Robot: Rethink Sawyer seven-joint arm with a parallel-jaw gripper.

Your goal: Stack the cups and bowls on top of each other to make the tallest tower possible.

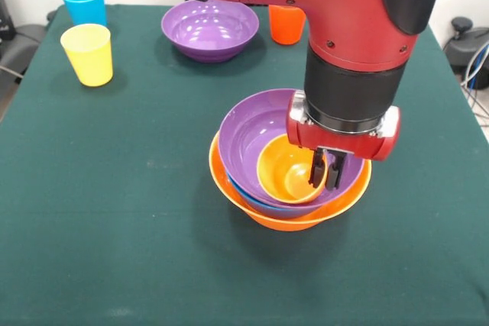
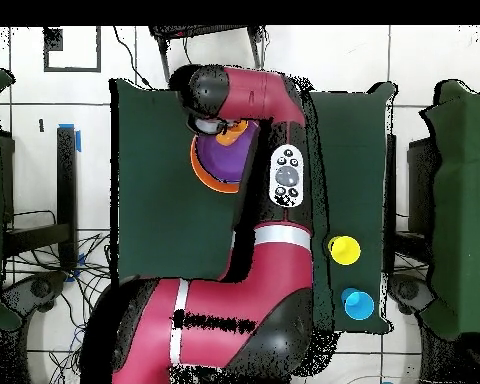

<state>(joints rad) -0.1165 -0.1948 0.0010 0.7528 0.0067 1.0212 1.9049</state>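
The tower stands mid-table: a large orange bowl [image 1: 290,217] at the bottom, a blue bowl's rim [image 1: 244,198] showing inside it, and a purple bowl [image 1: 248,131] on top. An orange cup [image 1: 286,169] lies tilted in that purple bowl, its mouth facing up and toward the camera. My gripper [image 1: 325,172] reaches down at the cup's right rim, its dark fingers close together on the cup's wall. From overhead, the arm covers part of the orange bowl [image 2: 200,172] and the purple bowl [image 2: 227,158].
A second purple bowl [image 1: 209,30] sits at the back centre with a red-orange cup [image 1: 286,24] beside it. The yellow cup [image 1: 87,53] [image 2: 344,250] and light blue cup [image 1: 84,3] [image 2: 359,303] stand at the back left corner.
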